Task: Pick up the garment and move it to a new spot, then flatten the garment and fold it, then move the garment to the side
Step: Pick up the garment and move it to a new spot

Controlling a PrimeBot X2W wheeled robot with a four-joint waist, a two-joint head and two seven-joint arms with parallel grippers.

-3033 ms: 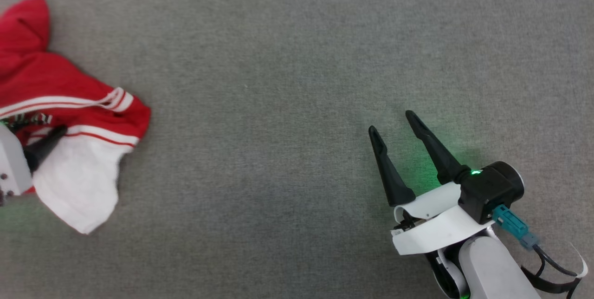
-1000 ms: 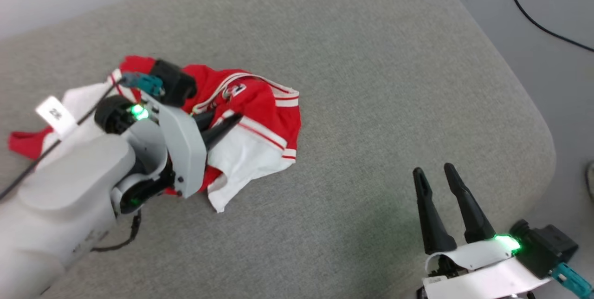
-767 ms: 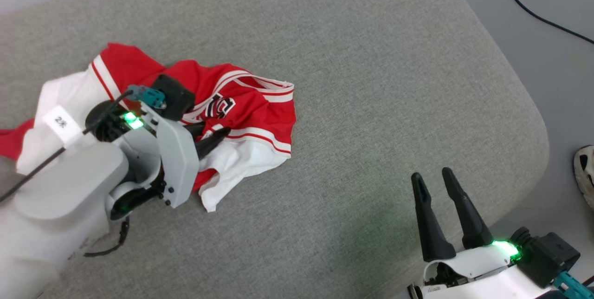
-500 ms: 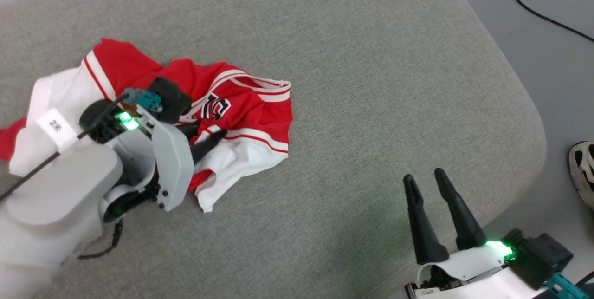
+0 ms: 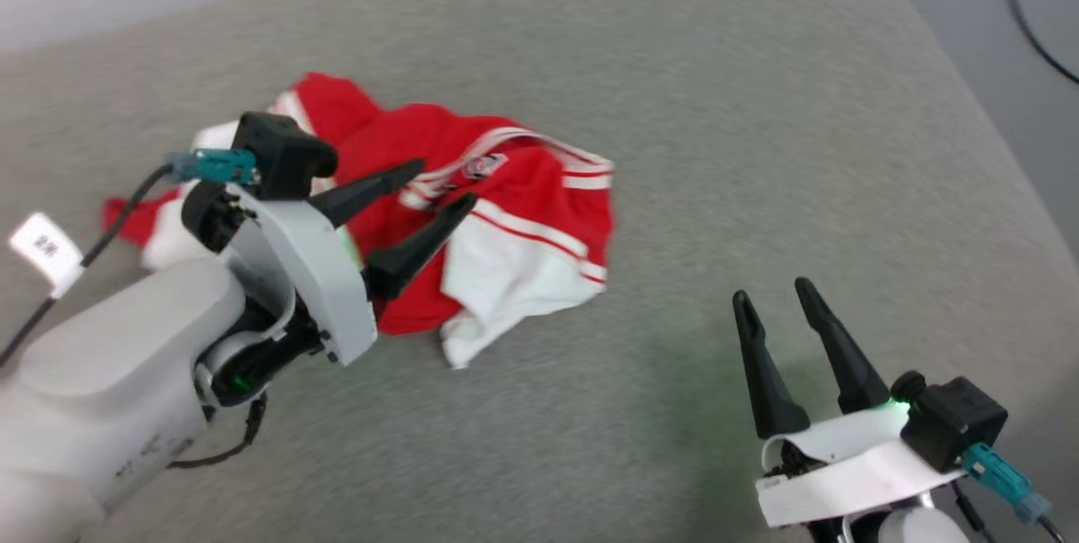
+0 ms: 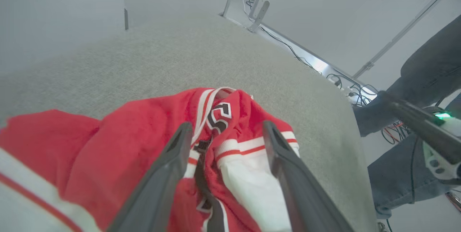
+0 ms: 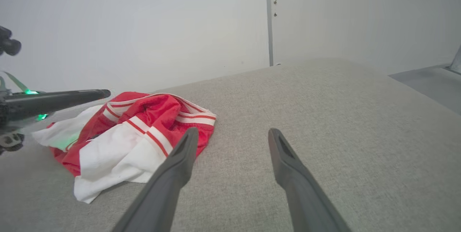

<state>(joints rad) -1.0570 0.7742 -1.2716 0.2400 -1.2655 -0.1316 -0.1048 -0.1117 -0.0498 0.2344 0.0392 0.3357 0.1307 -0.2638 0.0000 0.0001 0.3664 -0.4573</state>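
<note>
We are hanging our left gripper just over the garment, its 2 dark fingers spread wide with no cloth pinched between them. In the left wrist view that gripper is straddling the striped collar and black lettering of the garment. We are judging the spread to be deliberate: the move to a new spot is still going on, and the open fingers are leaving the cloth free for flattening. We are not able to tell whether a fingertip is brushing the fabric.

The garment is lying in a rumpled heap on the grey cushion, with its red body bunched and 1 white sleeve spilling out on the side nearer us. Heaped like this, it is probably needing its edges drawn outward before any fold.

We are holding our right gripper well apart from the garment, to its right, fingers apart and gripping nothing. In the right wrist view, the garment is sitting ahead and left of this gripper. We are reading that as a waiting post, out of the left arm's way.

As for containers, we are seeing none near the garment; the cushion is what is bearing it. A person's trousered legs are standing beyond the cushion's edge, right of the garment.
</note>
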